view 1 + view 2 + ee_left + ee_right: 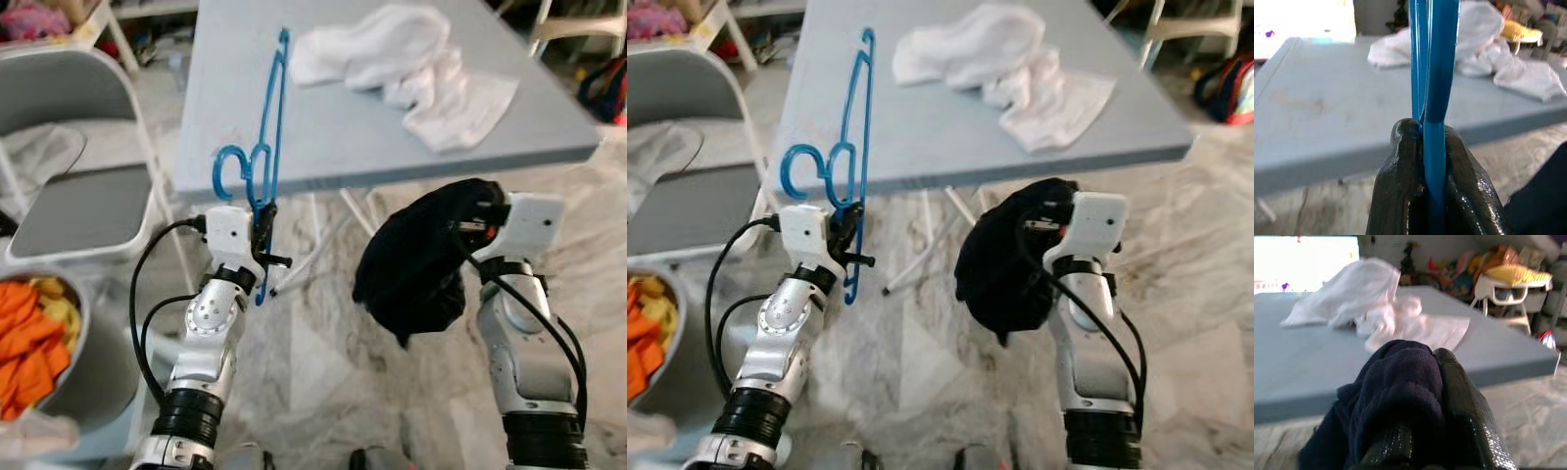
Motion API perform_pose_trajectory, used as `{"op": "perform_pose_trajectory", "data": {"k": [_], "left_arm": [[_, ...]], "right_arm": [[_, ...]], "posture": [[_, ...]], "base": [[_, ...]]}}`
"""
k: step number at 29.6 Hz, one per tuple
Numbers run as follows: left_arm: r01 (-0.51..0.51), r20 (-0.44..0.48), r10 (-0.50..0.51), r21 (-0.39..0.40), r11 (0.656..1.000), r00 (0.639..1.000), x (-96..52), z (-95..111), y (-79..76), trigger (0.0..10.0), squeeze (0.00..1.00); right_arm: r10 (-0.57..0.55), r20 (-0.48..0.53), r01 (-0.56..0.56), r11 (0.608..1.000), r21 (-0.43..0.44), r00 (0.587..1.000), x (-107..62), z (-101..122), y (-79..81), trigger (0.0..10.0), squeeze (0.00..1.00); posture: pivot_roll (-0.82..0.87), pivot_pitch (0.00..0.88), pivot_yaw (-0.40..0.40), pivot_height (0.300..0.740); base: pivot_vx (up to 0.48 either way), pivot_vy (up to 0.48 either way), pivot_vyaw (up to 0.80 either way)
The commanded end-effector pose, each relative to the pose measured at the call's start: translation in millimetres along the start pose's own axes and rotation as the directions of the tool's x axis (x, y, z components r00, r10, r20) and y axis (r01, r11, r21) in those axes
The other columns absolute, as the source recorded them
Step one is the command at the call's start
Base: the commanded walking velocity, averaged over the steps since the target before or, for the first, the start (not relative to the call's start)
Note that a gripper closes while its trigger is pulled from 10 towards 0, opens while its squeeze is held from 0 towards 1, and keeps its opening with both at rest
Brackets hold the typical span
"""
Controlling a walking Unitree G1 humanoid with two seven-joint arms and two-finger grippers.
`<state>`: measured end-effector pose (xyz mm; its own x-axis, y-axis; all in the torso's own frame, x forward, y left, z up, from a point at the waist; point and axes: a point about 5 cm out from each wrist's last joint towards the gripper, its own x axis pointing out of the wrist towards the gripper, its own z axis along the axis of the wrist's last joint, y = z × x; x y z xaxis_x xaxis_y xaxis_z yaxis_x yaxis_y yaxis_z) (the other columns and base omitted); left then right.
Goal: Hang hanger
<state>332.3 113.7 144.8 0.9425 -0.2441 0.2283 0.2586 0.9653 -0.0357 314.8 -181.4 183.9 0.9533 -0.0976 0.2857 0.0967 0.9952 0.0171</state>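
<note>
Bare near tabletop (392,137); white cloths (411,69) heaped at back

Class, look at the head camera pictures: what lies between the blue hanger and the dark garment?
Nothing is held between the blue hanger and dark garment; the left eye view shows marble floor and table legs there.

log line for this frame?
left gripper: shut on blue hanger | right gripper: shut on dark garment | white cloth on table
</note>
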Motion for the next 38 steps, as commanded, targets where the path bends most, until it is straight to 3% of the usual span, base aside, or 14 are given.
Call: {"op": "perform_pose_trajectory", "data": {"k": [1,6,10,18,30,34,38], "left_arm": [[-0.044,-0.008,0.044,0.006,0.999,0.999,-4.5,0,13.0,10.0,0.00],[-0.048,-0.002,0.048,-0.007,0.999,0.999,-3.2,2,10.8,10.0,0.00],[-0.068,0.020,0.068,-0.001,0.998,0.997,-0.4,9,11.9,10.0,0.00],[-0.089,0.023,0.089,0.007,0.996,0.996,-1.3,11,15.5,10.0,0.00],[-0.133,0.003,0.133,0.013,0.991,0.991,-7.2,9,18.9,10.0,0.00],[-0.129,-0.012,0.131,0.069,0.989,0.991,-13.7,3,18.8,10.0,0.00],[-0.132,-0.007,0.133,0.094,0.987,0.991,-20.6,3,19.1,10.0,0.00]], "right_arm": [[0.022,0.047,-0.023,1.000,0.013,0.999,2.7,10,9.7,10.0,0.00],[0.041,0.063,-0.040,0.999,-0.012,0.997,7.0,13,11.4,10.0,0.00],[0.118,0.096,-0.111,0.990,-0.082,0.988,14.4,22,16.4,10.0,0.00],[0.156,0.124,-0.145,0.985,-0.095,0.980,24.1,31,19.6,10.0,0.00],[0.207,0.116,-0.199,0.977,-0.074,0.971,26.5,30,27.7,10.0,0.00],[0.232,0.099,-0.228,0.973,-0.045,0.968,26.8,28,31.6,10.0,0.00],[0.282,0.091,-0.279,0.959,-0.048,0.955,40.6,37,33.5,10.0,0.00]], "posture": [[0.03,0.181,0.031,0.740],[0.03,0.184,0.028,0.740],[0.03,0.188,0.026,0.740],[0.04,0.197,0.023,0.740],[0.06,0.226,0.008,0.740],[0.08,0.226,-0.005,0.740],[0.09,0.232,-0.014,0.740]], "base": [[0.472,0.000,0.00],[0.472,0.000,0.00],[0.472,0.000,0.11],[0.472,0.000,0.16],[0.452,0.000,0.00],[0.000,0.000,0.00],[0.000,0.000,0.00]]}}
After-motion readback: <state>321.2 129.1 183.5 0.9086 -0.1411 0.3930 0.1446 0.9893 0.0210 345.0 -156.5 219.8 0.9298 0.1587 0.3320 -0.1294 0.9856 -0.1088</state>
